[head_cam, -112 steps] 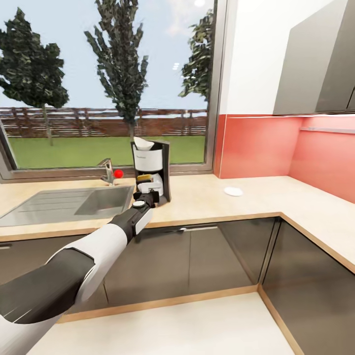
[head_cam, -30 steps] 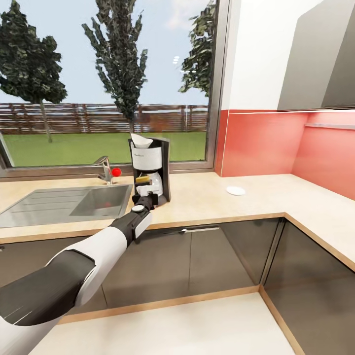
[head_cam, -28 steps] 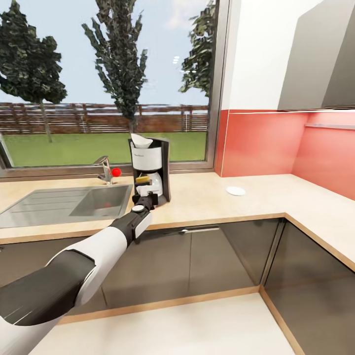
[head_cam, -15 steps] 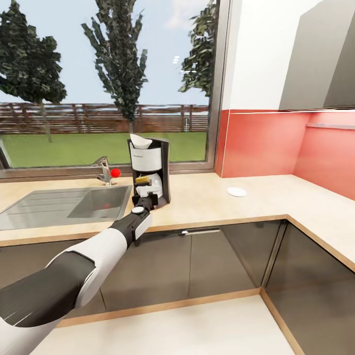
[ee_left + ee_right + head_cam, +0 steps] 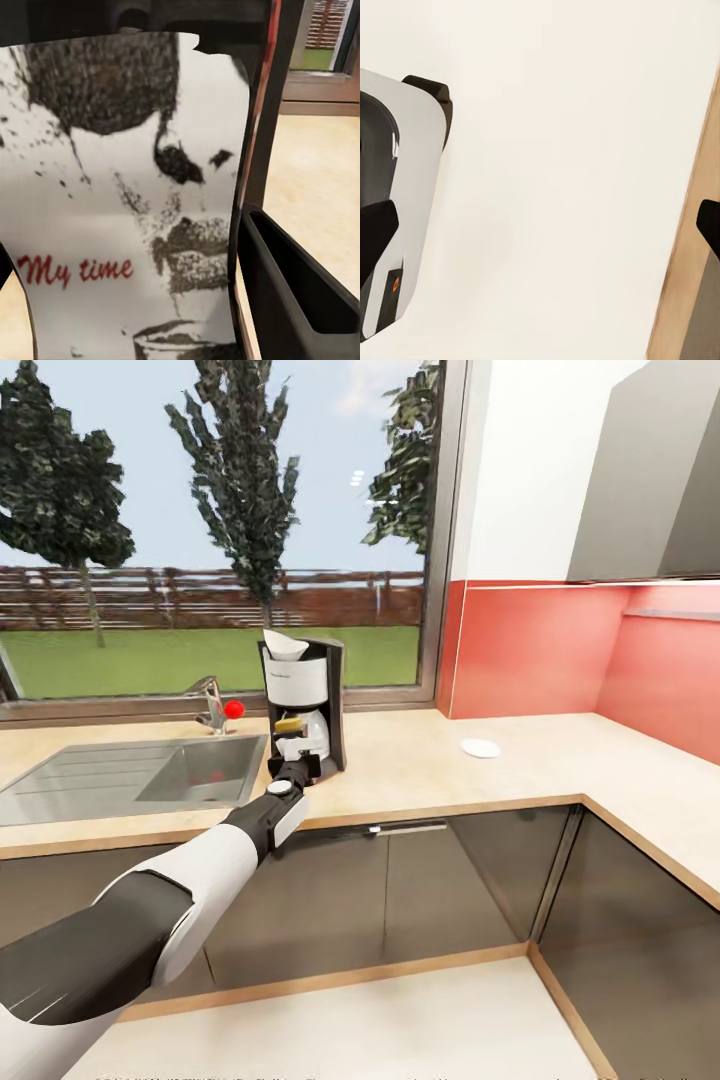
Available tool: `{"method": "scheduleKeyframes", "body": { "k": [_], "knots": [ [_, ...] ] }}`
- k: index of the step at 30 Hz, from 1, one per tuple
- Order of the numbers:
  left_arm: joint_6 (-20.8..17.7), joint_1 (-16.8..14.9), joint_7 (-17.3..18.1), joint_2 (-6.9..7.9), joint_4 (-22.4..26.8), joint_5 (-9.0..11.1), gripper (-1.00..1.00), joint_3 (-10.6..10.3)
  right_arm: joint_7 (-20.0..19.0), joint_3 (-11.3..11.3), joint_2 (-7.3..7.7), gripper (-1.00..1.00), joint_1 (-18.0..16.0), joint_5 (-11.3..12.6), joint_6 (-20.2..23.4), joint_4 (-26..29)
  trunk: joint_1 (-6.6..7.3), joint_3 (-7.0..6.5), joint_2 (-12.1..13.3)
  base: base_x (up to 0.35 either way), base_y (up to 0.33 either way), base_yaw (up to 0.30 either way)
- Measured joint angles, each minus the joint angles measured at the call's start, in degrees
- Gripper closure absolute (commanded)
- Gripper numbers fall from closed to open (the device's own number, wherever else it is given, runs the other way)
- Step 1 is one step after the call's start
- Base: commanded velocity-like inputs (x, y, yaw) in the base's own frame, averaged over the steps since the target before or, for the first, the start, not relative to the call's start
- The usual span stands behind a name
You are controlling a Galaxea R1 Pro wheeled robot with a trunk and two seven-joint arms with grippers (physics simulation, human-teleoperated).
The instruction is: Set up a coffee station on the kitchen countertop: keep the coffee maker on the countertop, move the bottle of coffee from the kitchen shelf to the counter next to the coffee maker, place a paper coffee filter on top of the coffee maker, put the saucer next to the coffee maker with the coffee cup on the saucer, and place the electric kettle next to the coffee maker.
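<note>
The black coffee maker (image 5: 305, 705) stands on the light wood kitchen countertop (image 5: 420, 775) before the window, with the white paper coffee filter (image 5: 284, 647) resting on its top. My left gripper (image 5: 292, 758) is shut on the bottle of coffee (image 5: 290, 732), holding it close in front of the carafe, yellow lid up. In the left wrist view its white label (image 5: 127, 187) reads "My time", with one black finger (image 5: 300, 296) beside it. The white saucer (image 5: 480, 748) lies on the counter well to the right. My right gripper (image 5: 540, 232) hangs open over pale floor.
A steel sink (image 5: 120, 778) is inset left of the coffee maker, with a faucet (image 5: 212, 705) and a red knob behind it. The counter turns a corner at the right under a red backsplash (image 5: 530, 650). Dark cabinet fronts (image 5: 400, 890) run below.
The camera has drifted slightly, shifting the whole scene. My left arm stays in front of the coffee maker with the bottle in its grip; nothing else has moved.
</note>
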State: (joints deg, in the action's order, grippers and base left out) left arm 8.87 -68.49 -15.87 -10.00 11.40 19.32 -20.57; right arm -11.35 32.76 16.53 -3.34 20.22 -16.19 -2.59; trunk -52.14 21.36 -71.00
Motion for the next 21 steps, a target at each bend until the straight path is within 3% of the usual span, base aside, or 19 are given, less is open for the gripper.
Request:
{"method": "scheduleKeyframes", "body": {
  "k": [21],
  "knots": [
    [0.0, 0.0, 0.02, 0.0, 0.01, -0.02, 1.0, -0.02, 0.0, -0.05, 0.01, -1.0, 0.0, 0.0, -0.03, 0.0, 0.0, 1.63, 0.0, 0.0, 0.0, 0.0]
  ]
}}
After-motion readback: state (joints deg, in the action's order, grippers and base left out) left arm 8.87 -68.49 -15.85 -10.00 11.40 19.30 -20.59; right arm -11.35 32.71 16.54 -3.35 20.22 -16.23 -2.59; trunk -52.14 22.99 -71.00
